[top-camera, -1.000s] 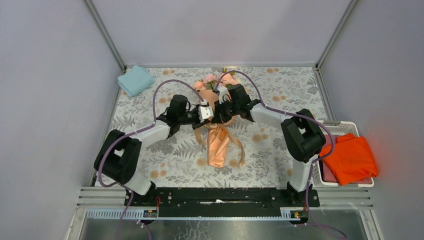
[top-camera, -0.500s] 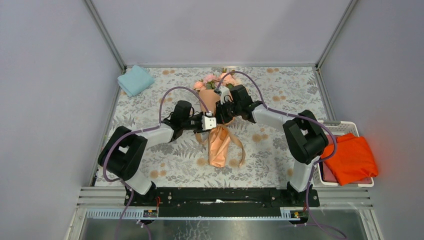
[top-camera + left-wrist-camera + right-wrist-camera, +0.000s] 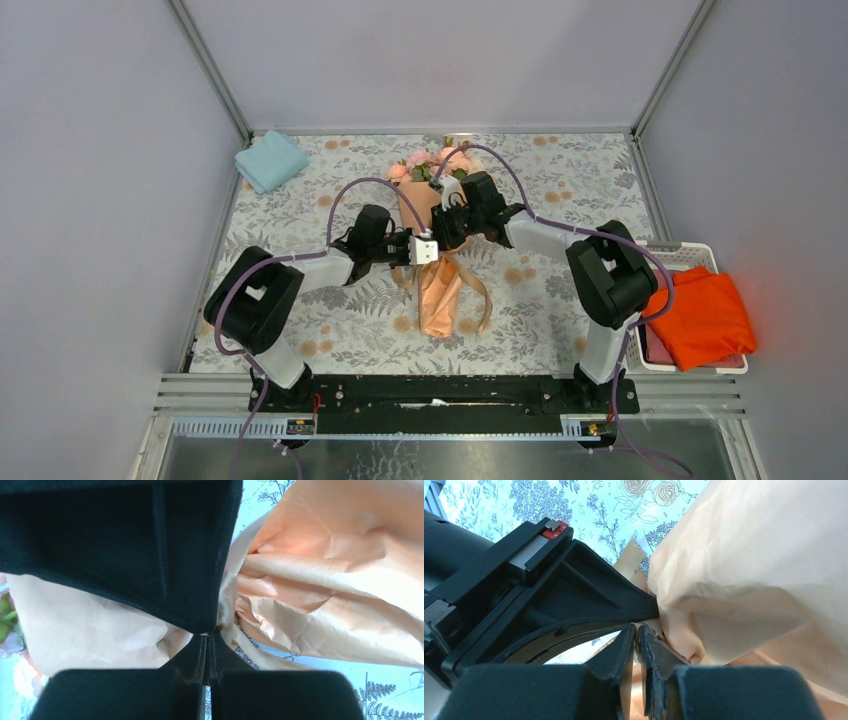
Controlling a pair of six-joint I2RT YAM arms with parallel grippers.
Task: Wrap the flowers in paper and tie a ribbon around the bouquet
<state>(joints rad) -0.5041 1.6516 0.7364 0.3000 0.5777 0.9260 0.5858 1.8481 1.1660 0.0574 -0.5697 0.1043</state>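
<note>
While a folded light-blue cloth (image 3: 270, 160) is lying at the far-left corner of the worktop (image 3: 570, 190), the left gripper (image 3: 427, 250) is reaching in from the left to the narrow waist of the bouquet (image 3: 418, 203). Its jaws are standing almost together, with only a thin slit between them. A strand of the ribbon (image 3: 227, 595) is running down to their tips, but I cannot tell if it is being pinched. The bouquet is lying in the middle of the worktop, well apart from every edge. The flowers (image 3: 432, 163) are pointing to the far edge and the paper (image 3: 437, 295) is tapering toward the near edge, with loose ribbon ends curving on both sides of it. The right gripper (image 3: 442, 228) is reaching to the same waist from the right, its tips just beside those of the left gripper. Its jaws are also showing only a narrow gap, just beside the crinkled paper, and I cannot tell whether anything is being held. Beyond the right edge, toward the near-right corner, a white basket (image 3: 695, 250) is carrying a bright orange cloth (image 3: 705, 320).
</note>
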